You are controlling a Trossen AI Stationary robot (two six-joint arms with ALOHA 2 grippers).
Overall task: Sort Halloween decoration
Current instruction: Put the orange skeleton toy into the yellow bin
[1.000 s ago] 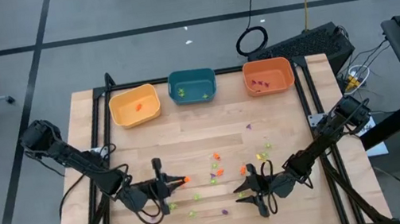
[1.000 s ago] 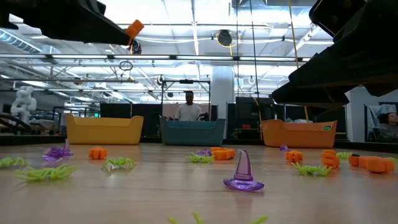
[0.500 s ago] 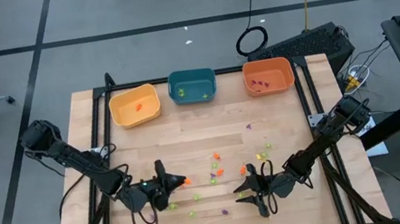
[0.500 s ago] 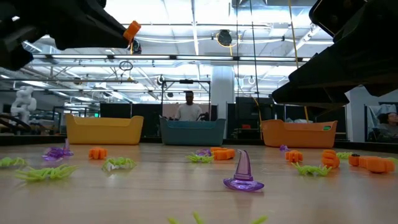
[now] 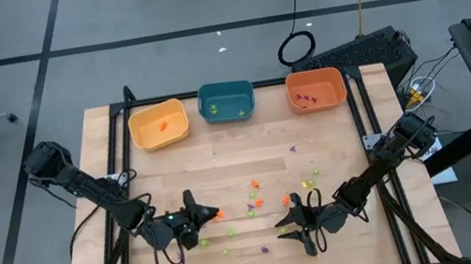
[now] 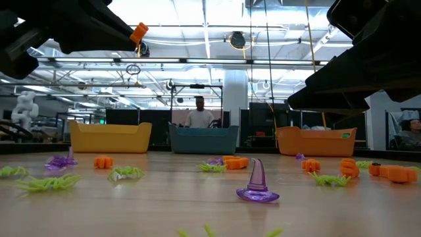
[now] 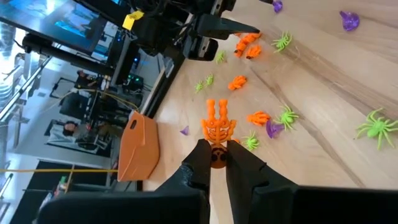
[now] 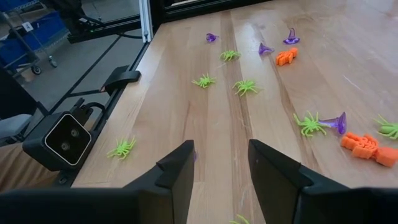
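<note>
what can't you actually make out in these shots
- High view: the trinkets inside the yellow bin, teal bin and orange bin are too small to identify.
- Low view: bin walls hide their contents; both arms are cut off by the top edge.
- Left wrist view: the left gripper covers the lower end of the orange skeleton it holds.
- Right wrist view: the open right gripper blocks the table directly beneath it.

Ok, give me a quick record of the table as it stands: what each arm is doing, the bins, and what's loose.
left gripper: jaws shut on an orange skeleton, held above the table
right gripper: jaws open, empty, over the near right part of the table
bins: yellow bin, teal bin, orange bin along the far edge
loose: green spiders, purple witch hat and orange pieces scattered mid-table
</note>
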